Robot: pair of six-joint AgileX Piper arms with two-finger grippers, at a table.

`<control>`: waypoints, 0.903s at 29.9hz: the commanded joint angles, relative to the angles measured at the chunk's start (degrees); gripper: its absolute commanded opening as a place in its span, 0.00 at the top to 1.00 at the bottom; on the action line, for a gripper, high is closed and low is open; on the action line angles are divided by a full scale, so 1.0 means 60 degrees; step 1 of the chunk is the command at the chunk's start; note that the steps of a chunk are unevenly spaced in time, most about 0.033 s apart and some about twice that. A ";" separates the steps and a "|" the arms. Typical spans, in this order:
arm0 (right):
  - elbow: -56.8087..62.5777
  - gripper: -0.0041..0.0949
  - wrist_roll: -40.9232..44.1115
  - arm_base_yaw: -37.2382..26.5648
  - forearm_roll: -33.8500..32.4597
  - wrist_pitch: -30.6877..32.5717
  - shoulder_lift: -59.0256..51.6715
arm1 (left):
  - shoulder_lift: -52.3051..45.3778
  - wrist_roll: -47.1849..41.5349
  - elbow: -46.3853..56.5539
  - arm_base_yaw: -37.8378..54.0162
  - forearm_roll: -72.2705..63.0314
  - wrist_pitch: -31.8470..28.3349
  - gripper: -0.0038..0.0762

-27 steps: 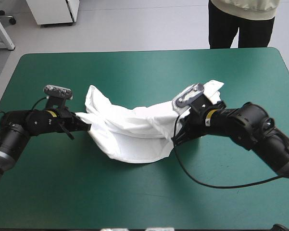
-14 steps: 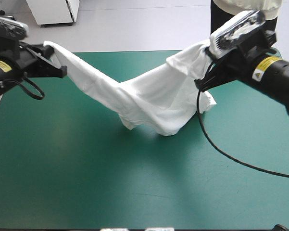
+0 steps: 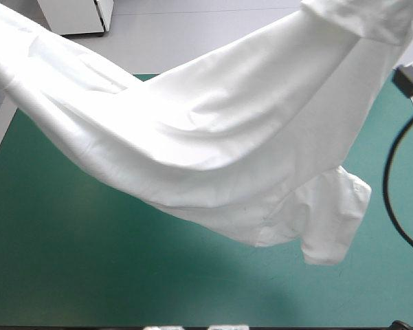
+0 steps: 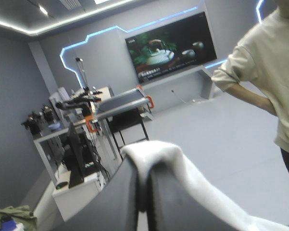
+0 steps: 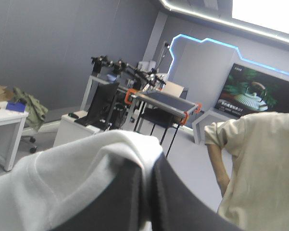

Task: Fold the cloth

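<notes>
Teal-green table (image 3: 89, 275): the T-shirt (image 3: 213, 144) now hangs above it as one wide sagging band from far left to far right. Just before, it drooped in a low V with its bottom on the cover. One sleeve (image 3: 330, 220) dangles near right. Left gripper (image 4: 143, 172) is pinched on fabric, fingers nearly together; right gripper (image 5: 148, 172) likewise. Both arms have risen out of the high view.
</notes>
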 commanded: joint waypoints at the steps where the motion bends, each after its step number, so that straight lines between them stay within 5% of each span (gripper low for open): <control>1: -0.0960 0.96 -0.0166 -0.0060 -0.0173 -0.0187 -0.0146 | -0.0078 -0.0009 -0.0763 -0.0081 0.0396 -0.0430 0.96; 9: -0.1037 0.96 0.0060 -0.0060 -0.0755 0.1744 0.0256 | 0.0049 -0.0120 0.0123 -0.0081 0.0653 0.0387 0.96; 15: 0.0730 0.96 0.0823 -0.0060 -0.1569 0.2484 0.0709 | 0.0106 -0.0414 0.3028 -0.0081 0.0632 0.0349 0.96; 22: 0.4901 0.98 0.1821 -0.0526 -0.1466 0.0624 0.0840 | 0.0610 -0.0588 0.6641 -0.0081 0.0443 -0.0953 0.96; 27: 0.6966 0.98 0.1503 -0.2531 -0.0011 -0.1981 0.1670 | 0.1612 -0.0692 0.8112 -0.0081 0.0531 -0.2845 0.96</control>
